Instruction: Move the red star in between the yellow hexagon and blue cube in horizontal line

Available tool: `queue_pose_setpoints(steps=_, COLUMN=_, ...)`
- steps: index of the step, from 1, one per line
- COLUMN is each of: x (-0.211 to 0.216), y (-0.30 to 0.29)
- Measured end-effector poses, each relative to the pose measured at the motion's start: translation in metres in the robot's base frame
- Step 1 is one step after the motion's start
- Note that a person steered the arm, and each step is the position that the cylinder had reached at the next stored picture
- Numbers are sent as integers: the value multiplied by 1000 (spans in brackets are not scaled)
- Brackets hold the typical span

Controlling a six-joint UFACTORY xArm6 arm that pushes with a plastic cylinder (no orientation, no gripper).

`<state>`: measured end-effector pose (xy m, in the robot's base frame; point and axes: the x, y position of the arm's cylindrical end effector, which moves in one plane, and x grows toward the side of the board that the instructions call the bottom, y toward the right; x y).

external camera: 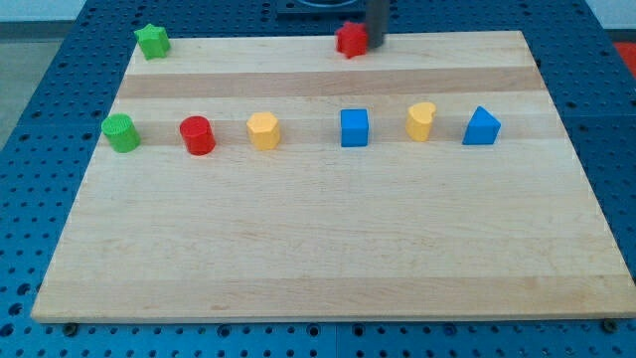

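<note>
The desk [328, 249] is pale wood with long grain lines and darker stripes, smooth and only a bit shiny. Under it sits a blue base [40, 119] full of small holes, dull like painted metal. The blocks look like smooth, matt plastic: red star [351, 40], green star [152, 41], green cylinder [121, 132], red cylinder [198, 135], yellow hexagon [263, 130], blue cube [354, 127], yellow block [420, 121] and blue wedge [481, 126]. My tip [378, 44] is dark and dull.
</note>
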<state>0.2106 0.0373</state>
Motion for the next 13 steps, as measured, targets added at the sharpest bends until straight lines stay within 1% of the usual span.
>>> queue_pose_setpoints(steps=1, x=12, y=-3)
queue_pose_setpoints(steps=2, x=-12, y=5)
queue_pose_setpoints(steps=3, x=-18, y=-12)
queue_pose_setpoints(steps=4, x=-1, y=-84)
queue_pose_setpoints(steps=5, x=52, y=-121)
queue_pose_setpoints(steps=7, x=46, y=-120)
queue_pose_setpoints(steps=8, x=62, y=-109)
queue_pose_setpoints(steps=9, x=95, y=-109)
queue_pose_setpoints(steps=10, x=84, y=-108)
queue_pose_setpoints(steps=11, x=65, y=-91)
queue_pose_setpoints(steps=12, x=80, y=-83)
queue_pose_setpoints(steps=13, x=118, y=-95)
